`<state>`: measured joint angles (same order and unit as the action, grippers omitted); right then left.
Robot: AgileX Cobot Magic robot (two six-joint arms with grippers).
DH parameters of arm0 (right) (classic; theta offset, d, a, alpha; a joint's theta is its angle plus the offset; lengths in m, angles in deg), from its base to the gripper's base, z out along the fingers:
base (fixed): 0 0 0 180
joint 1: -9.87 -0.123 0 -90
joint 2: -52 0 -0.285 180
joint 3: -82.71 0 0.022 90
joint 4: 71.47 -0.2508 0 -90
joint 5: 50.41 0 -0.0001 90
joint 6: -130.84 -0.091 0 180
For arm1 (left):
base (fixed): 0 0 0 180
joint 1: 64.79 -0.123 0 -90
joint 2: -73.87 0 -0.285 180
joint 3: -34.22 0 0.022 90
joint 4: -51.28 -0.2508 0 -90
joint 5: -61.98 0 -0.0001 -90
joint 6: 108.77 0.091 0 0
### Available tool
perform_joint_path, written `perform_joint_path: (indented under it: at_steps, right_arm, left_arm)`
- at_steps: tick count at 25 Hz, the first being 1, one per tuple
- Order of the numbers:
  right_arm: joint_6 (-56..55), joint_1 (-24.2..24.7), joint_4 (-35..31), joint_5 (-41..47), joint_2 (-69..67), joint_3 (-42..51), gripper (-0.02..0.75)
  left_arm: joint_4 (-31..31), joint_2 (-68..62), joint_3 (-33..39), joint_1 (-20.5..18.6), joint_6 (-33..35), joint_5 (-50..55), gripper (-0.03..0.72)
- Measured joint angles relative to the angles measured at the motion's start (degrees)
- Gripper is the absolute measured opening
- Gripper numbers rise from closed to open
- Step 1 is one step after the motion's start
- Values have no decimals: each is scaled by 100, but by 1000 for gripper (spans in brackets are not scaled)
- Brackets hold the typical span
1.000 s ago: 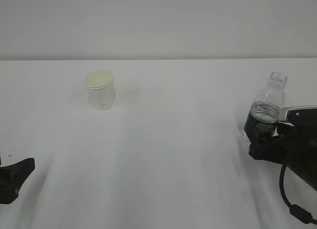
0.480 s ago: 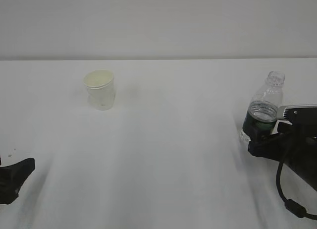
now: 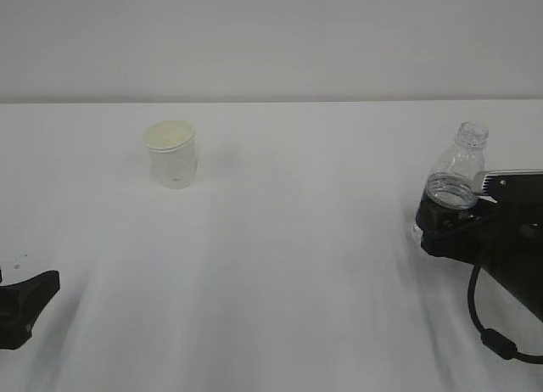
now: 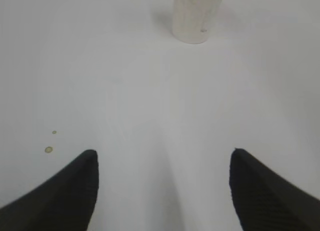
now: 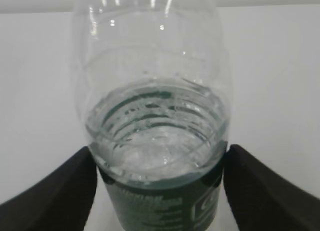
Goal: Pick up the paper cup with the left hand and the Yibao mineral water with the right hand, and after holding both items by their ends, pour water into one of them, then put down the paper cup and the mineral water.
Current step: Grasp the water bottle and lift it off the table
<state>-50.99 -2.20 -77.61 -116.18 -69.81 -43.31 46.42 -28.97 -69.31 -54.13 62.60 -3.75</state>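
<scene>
paper cup (image 3: 171, 154) left on table (image 3: 297, 265) | Yibao mineral water (image 3: 450, 193) right

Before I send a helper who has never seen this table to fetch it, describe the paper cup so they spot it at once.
On the white table, look to the far left part, well ahead of the left claw. There the paper cup stands alone and upright. It is short, white, tapered and open-topped, unlike the taller clear water bottle with a dark green label on the right.

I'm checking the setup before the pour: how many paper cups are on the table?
1. The paper cup stands upright at the table's far left, well ahead of the left hand, with nothing in view that could hide another cup.
</scene>
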Motion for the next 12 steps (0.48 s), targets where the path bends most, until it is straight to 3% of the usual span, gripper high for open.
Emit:
perform_joint_path:
  at_steps: [12]
  right_arm:
    - [0, 0, -22, 90, -18, -277, 592]
  left_arm:
    - [-40, 0, 0, 0, 0, 0, 589]
